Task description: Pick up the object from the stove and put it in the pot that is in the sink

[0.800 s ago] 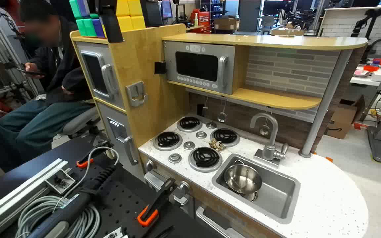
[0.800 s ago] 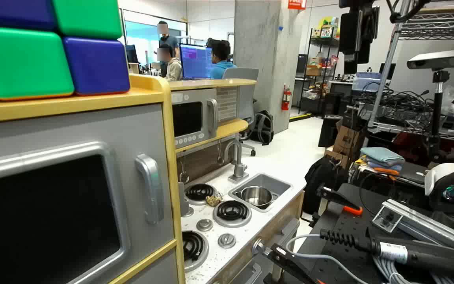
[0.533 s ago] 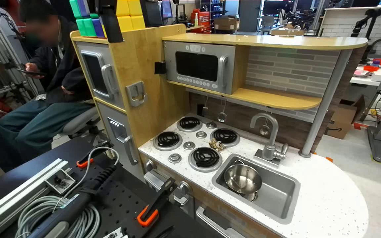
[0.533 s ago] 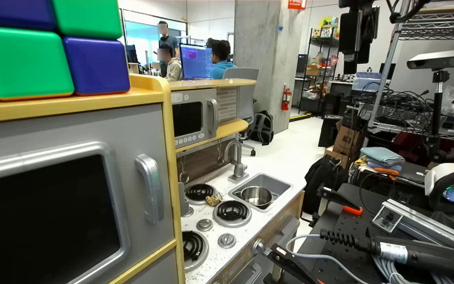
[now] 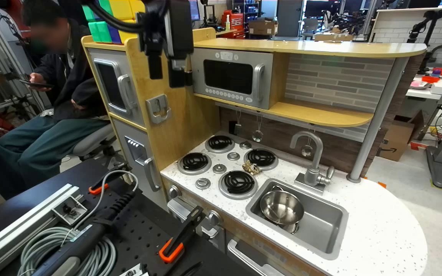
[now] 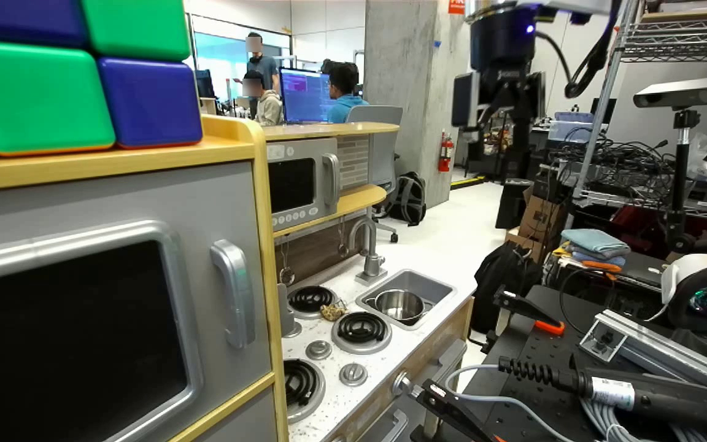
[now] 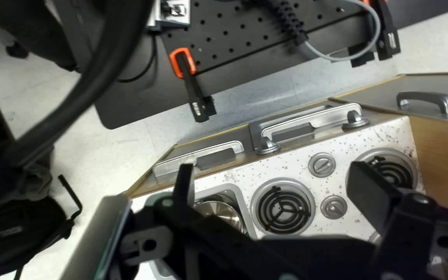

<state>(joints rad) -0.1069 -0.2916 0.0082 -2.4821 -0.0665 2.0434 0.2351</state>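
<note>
A small crumpled brown-and-gold object lies on the white stove, at the edge of a burner near the sink; it also shows in an exterior view. In the wrist view the object is hidden behind the gripper body. The shiny steel pot stands in the grey sink; part of the pot shows in the wrist view beside a finger. My gripper hangs high above the counter, well away from the object. Its fingers are wide apart and empty in the wrist view.
A silver faucet rises behind the sink. A toy microwave and wooden shelf overhang the stove's back. A tall wooden cabinet stands beside the stove. A black table with clamps and cables stands in front.
My gripper has moved towards the play kitchen and lower, rightward in one exterior picture and leftward in another. The object, pot and sink have not moved.
</note>
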